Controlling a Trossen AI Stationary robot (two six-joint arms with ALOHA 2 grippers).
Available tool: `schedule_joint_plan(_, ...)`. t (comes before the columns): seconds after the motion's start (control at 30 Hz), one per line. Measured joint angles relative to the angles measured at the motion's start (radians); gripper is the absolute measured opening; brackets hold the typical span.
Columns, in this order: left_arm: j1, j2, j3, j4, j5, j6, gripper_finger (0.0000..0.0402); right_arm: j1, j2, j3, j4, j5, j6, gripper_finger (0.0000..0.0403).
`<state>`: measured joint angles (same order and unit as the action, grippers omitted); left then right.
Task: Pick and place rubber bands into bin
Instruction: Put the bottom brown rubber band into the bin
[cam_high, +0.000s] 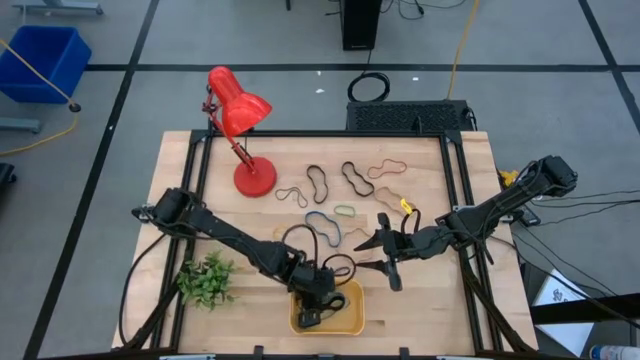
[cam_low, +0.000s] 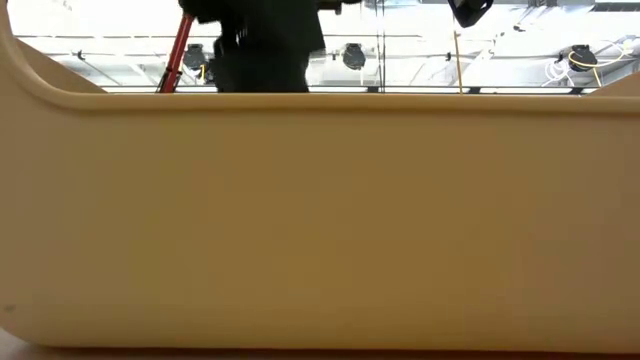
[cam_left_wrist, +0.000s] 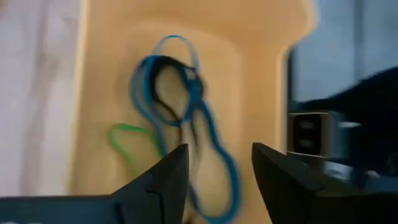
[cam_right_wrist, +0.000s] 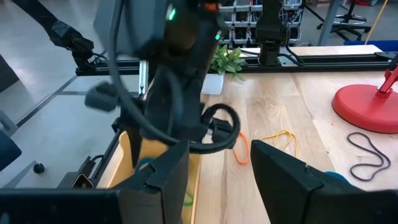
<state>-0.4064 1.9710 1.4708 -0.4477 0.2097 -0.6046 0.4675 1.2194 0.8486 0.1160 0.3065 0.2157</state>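
The orange-yellow bin (cam_high: 350, 318) sits at the table's near edge. Its wall (cam_low: 320, 220) fills the low view. On its floor lie a blue rubber band (cam_left_wrist: 208, 127), a black one (cam_left_wrist: 171, 87) and a green one (cam_left_wrist: 127, 140). My left gripper (cam_high: 322, 303) hangs open just above them, and the blue band's loop shows between its fingers (cam_left_wrist: 217, 177). Several more rubber bands lie loose mid-table, among them a black one (cam_high: 318, 181) and a blue one (cam_high: 324, 226). My right gripper (cam_high: 379, 263) waits open above the table, right of the bin.
A red desk lamp (cam_high: 240, 110) stands at the far left with its round base (cam_high: 254, 177) on the table. A small green plant (cam_high: 206, 280) sits left of the bin. An orange band (cam_right_wrist: 241, 149) and a yellow one (cam_right_wrist: 280, 138) lie near the right gripper.
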Motion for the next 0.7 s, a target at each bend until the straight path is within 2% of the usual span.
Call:
schedule_joint_plan(0.07,0.006,-0.029,0.000,-0.001,0.008,0.010,0.0191,0.000,0.000,0.000,0.003,0.000,0.000,0.0169)
schedule_joint_plan(0.23,0.006,-0.146,0.000,0.008,-0.092,0.104,0.0196,-0.002,0.000,0.000,-0.001,0.002,-0.020,0.0169)
schedule_joint_plan(0.4,0.002,-0.290,0.000,-0.007,-0.143,0.244,0.0196,-0.017,0.000,0.003,-0.023,0.007,-0.049,0.0169)
schedule_joint_plan(0.53,0.000,-0.396,0.001,-0.008,-0.159,0.355,0.0196,-0.062,0.001,0.089,-0.229,0.083,-0.017,0.0169)
schedule_joint_plan(0.7,-0.002,-0.531,-0.066,-0.020,-0.197,0.430,0.0196,-0.129,0.018,0.201,-0.532,0.089,0.098,0.0169)
